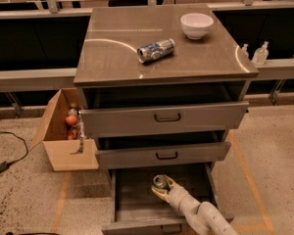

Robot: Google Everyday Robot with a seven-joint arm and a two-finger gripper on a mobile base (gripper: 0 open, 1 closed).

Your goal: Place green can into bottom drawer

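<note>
The bottom drawer (pixel 132 199) of the grey cabinet is pulled open, and its dark handle just shows at the lower edge. My gripper (pixel 161 186) reaches into it from the lower right on a pale arm. It is shut around the green can (pixel 159 182), which stands upright with its silver top facing up. The can sits in the middle of the drawer, near the back. I cannot tell whether its base rests on the drawer floor.
The two upper drawers (pixel 166 117) (pixel 166 155) are partly open above my arm. A silver-and-blue can (pixel 157 50) lies on the cabinet top beside a white bowl (pixel 196 25). An open cardboard box (pixel 63 136) stands at the left. Small bottles (pixel 260 53) are at the right.
</note>
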